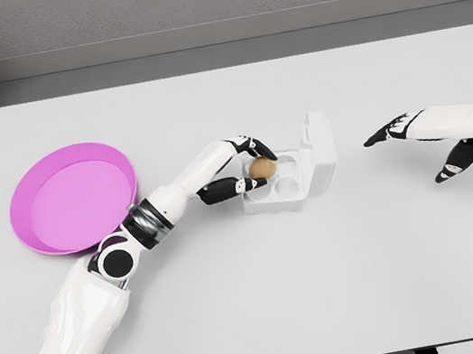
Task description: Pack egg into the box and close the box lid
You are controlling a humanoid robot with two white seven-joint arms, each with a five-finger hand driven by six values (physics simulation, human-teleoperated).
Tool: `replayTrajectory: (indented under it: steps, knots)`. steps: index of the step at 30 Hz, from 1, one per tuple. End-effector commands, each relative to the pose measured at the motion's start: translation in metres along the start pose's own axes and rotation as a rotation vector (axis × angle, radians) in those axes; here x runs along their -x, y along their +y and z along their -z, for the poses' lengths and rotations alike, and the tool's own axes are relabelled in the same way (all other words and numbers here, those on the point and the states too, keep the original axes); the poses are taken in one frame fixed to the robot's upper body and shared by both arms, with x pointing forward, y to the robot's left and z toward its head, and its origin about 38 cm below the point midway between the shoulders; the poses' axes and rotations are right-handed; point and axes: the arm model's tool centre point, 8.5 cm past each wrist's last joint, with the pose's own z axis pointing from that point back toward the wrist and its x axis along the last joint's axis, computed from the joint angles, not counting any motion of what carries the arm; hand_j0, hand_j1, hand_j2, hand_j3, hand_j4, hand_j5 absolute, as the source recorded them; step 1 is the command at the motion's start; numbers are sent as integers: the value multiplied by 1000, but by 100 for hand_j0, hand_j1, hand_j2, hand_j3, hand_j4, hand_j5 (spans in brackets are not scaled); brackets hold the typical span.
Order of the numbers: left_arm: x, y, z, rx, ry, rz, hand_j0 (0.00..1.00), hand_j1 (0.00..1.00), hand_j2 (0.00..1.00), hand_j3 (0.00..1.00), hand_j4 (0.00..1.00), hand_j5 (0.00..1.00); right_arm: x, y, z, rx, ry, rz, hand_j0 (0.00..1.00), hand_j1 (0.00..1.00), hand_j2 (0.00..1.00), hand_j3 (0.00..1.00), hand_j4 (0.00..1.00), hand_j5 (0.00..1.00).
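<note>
Left hand [249, 167] nearest, fingers clamped on egg [262, 168] just over box [298, 186] far-left cup — placing step. Lid [319, 141] stands open. Right hand [428, 143] idle far right, fingers spread. Next, likely: release egg, then fold lid down.

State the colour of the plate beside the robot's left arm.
Pink plate, seen clearly in the head view.
</note>
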Motion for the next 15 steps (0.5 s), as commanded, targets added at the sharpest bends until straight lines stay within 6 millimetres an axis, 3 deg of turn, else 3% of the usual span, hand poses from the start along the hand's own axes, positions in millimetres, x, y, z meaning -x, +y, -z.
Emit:
replayTrajectory:
  steps: [1,13,15]
  knots:
    - [0,1,0,-7,-1,-7,55,55,55,55,55,55,0,-1,-1,3,1,4,100,100,100,100,100,100]
    - [-5,1,-2,-13,-14,-3,57,57,57,57,57,57,0,-1,0,5,-1,5,100,100,100,100,100,100]
    - [-4,10,-5,-38,-11,4,59,59,59,59,59,59,0,-1,0,5,-1,5,100,100,100,100,100,100]
